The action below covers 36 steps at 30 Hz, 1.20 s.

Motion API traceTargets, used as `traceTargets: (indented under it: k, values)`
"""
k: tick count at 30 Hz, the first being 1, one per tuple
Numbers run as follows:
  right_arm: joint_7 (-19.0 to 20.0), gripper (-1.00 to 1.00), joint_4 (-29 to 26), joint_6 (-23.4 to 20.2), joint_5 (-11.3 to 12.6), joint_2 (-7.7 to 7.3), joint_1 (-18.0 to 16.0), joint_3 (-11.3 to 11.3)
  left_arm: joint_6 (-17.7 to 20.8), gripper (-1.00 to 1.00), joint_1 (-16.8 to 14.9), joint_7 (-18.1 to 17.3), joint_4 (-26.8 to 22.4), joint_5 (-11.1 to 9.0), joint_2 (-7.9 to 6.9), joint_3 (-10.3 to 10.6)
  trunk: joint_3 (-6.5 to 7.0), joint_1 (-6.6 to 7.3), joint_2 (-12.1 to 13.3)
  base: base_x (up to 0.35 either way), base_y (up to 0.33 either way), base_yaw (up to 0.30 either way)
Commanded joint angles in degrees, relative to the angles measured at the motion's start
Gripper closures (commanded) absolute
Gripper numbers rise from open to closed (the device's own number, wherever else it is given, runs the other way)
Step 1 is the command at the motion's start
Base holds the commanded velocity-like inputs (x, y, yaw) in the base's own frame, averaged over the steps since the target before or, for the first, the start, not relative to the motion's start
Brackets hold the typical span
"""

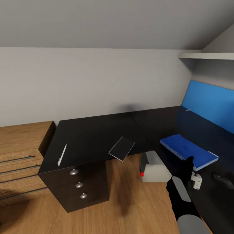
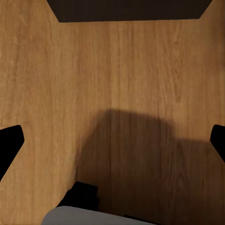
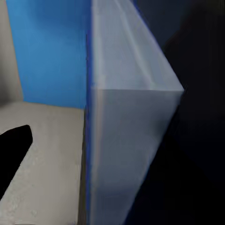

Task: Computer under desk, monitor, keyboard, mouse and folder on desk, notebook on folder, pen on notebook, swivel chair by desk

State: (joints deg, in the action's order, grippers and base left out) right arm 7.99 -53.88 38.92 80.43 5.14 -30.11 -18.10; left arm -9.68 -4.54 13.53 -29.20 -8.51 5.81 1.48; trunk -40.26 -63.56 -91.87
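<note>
The bright blue folder [image 1: 188,150] lies flat on the right wing of the black desk [image 1: 94,133]. My right gripper [image 1: 189,163] is at its near edge, open; in the right wrist view the folder's pale edge [image 3: 126,140] sits close up beside one black finger [image 3: 14,150]. A dark mouse [image 1: 223,180] rests on the desk to the right of that gripper. The notebook [image 1: 122,148] overhangs the desk's front edge. A thin white pen [image 1: 62,155] lies above the drawers. The grey computer [image 1: 154,169] stands under the desk. My left gripper [image 2: 112,145] hangs open over the floor.
Black drawers with silver knobs [image 1: 79,185] stand under the desk's left end. A light wooden chest of drawers [image 1: 19,156] is further left. A long blue wall panel [image 1: 211,104] and a white shelf [image 1: 208,55] are behind the desk at right. Wooden floor [image 1: 130,201] lies in front.
</note>
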Motion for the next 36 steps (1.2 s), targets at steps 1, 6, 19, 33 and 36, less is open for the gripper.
traceTargets:
  k: [1, 6, 19, 33, 36]
  values:
    - [0.54, -1.0, 0.0, 0.04, 0.61, 0.04, -0.04, -0.09, -0.27, -1.0, -0.03, 0.17, 0.02, -0.55, -0.01, 0.17, -0.05, 0.01, -0.02, 0.0, 0.0, 0.0]
    - [0.61, -1.0, 0.0, 0.1, 0.61, 0.04, -0.04, -0.09, -0.32, -1.0, -0.03, 0.18, 0.02, -0.55, -0.01, 0.18, -0.05, 0.01, -0.02, 0.0, 0.0, 0.0]
    - [0.54, -1.0, -0.08, 0.12, 0.61, 0.04, -0.04, -0.09, -0.32, -1.0, -0.03, 0.09, 0.02, -0.55, -0.01, 0.19, -0.05, 0.01, -0.02, -0.131, 0.0, 0.0]
    - [0.61, -1.0, -0.09, 0.61, 0.55, 0.11, -0.04, -0.09, -0.3, -1.0, -0.03, 0.09, 0.04, -0.55, -0.01, 0.19, -0.05, 0.01, -0.02, -0.111, 0.0, 0.0]
    - [0.8, -1.0, -0.18, 0.83, 0.53, 0.13, -0.04, -0.09, -0.26, -1.0, -0.03, 0.09, 0.04, -0.55, -0.01, 0.19, -0.05, 0.01, -0.02, -0.006, 0.0, 0.0]
